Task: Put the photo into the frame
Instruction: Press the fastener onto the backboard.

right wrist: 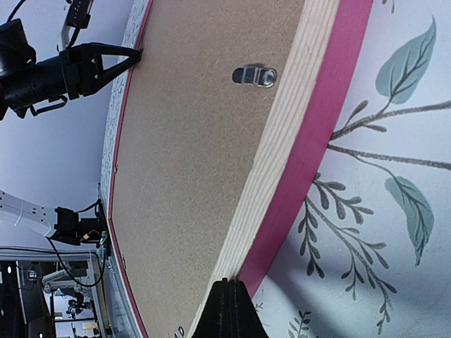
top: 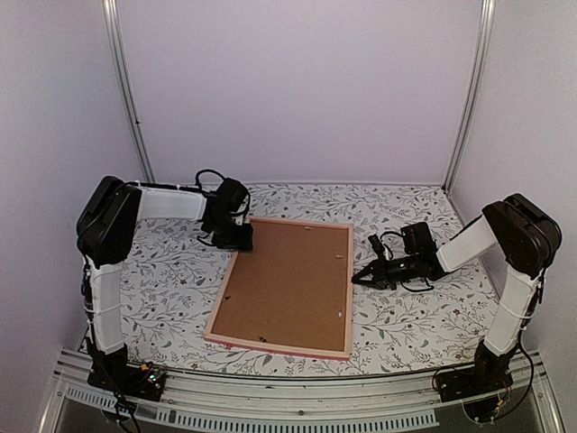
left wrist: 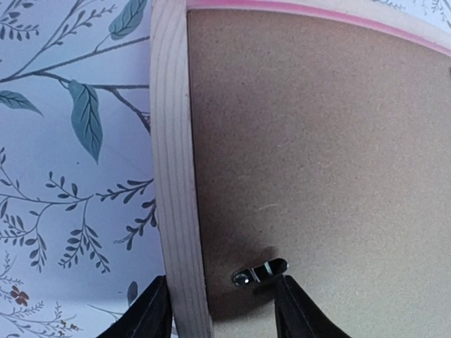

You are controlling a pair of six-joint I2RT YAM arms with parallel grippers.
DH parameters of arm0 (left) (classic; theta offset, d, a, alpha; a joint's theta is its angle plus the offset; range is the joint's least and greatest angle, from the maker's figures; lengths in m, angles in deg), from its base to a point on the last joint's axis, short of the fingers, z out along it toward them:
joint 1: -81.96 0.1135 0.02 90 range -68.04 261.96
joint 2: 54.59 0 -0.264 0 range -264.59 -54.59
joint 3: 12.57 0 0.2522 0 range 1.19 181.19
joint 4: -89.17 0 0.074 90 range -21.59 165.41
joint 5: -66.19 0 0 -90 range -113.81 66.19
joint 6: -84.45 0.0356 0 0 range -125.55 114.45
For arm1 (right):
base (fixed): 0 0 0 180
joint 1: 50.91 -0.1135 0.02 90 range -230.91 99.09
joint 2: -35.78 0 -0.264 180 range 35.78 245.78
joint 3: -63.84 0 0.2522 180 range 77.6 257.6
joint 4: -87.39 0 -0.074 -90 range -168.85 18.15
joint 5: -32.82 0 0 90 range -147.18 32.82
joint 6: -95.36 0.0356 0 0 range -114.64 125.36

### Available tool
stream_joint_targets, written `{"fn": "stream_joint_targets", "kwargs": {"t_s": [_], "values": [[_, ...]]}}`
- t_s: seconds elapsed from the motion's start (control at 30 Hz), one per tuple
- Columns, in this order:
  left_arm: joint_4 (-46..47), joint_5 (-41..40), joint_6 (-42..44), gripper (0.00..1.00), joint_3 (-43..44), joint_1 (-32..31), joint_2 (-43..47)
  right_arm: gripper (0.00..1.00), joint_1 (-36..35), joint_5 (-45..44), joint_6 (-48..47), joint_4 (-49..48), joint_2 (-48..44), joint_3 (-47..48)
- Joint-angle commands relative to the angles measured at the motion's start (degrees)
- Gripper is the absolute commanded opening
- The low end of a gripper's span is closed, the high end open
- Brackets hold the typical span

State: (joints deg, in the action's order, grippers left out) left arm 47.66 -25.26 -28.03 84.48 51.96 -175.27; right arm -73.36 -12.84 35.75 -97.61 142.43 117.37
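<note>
The pink frame lies face down in the middle of the table, with its brown backing board facing up. The photo is out of view. My left gripper is open at the frame's far left corner. In the left wrist view it straddles the pale wooden rail and a small metal clip. My right gripper is shut and empty. Its tip rests at the frame's right rail, near another clip.
The table has a white cloth with a leaf print. White walls and two metal posts enclose the back and sides. Both arm bases sit on the metal rail at the near edge.
</note>
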Motion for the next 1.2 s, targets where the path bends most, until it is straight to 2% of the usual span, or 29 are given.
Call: {"fn": "stream_joint_targets", "kwargs": {"t_s": [0.0, 0.77, 1.0, 1.17], "values": [[-0.2, 4.0, 0.6, 0.52, 0.7, 0.0, -3.9, 0.0, 0.7, -9.9, -0.2, 10.7, 4.5, -3.3], [3.2, 4.9, -1.4, 0.52, 3.0, 2.3, -7.9, 0.0, 0.7, -9.9, -0.2, 10.6, 5.1, -3.2], [3.3, 2.5, -1.9, 0.48, 3.3, 2.6, -8.5, 0.0, 0.6, -9.9, -0.2, 10.5, 5.1, -3.2], [4.5, 1.6, -3.0, 0.41, 3.0, 2.5, -8.4, 0.0, 0.6, -10.0, -0.2, 10.6, 5.3, -3.2]]}}
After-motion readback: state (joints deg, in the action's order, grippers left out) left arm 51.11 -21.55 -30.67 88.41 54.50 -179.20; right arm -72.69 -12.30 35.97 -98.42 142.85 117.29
